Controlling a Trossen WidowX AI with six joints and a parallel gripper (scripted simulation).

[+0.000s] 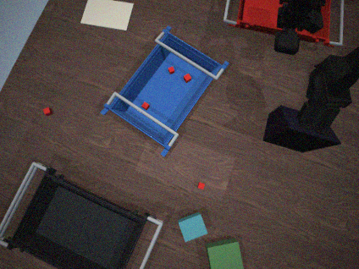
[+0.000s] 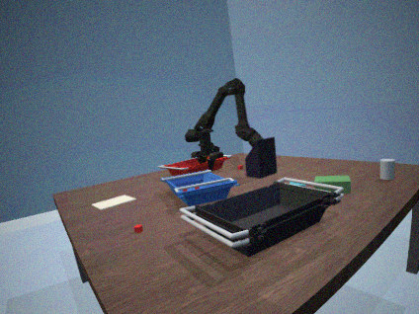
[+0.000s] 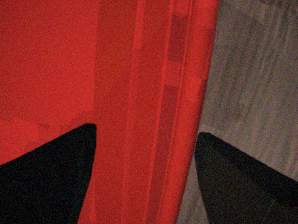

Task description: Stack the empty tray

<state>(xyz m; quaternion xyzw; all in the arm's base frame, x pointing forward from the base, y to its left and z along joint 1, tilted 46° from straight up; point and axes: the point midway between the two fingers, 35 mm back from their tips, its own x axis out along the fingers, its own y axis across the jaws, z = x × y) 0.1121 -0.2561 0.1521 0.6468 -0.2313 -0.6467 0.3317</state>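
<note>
The blue tray [image 1: 161, 90] [image 2: 208, 196] holds three small red blocks [image 1: 187, 78]. Its two pale wire bars [image 1: 186, 57] [image 1: 146, 114] lie in across its top, near the two ends. The empty red tray [image 1: 258, 17] [image 2: 180, 168] [image 3: 45, 60] stands behind it, with its wire bars [image 1: 342, 25] out over its ends. My gripper [image 1: 290, 33] [image 2: 211, 160] [image 3: 147, 139] is down at the red tray's long side wall. Its fingers stand apart astride the rim, one over the inside and one outside, with the wall between them. Part of the gripper hides the tray's middle in the top view.
A larger black tray [image 1: 85, 220] [image 2: 257, 209] stands at the front. A teal block [image 1: 193, 228], a green block [image 1: 225, 255] [image 2: 333, 184], loose red blocks [image 1: 47, 111] [image 1: 201, 185], a pale sheet [image 1: 107, 14] [image 2: 114, 201] and a white cylinder [image 2: 387, 169] are on the table.
</note>
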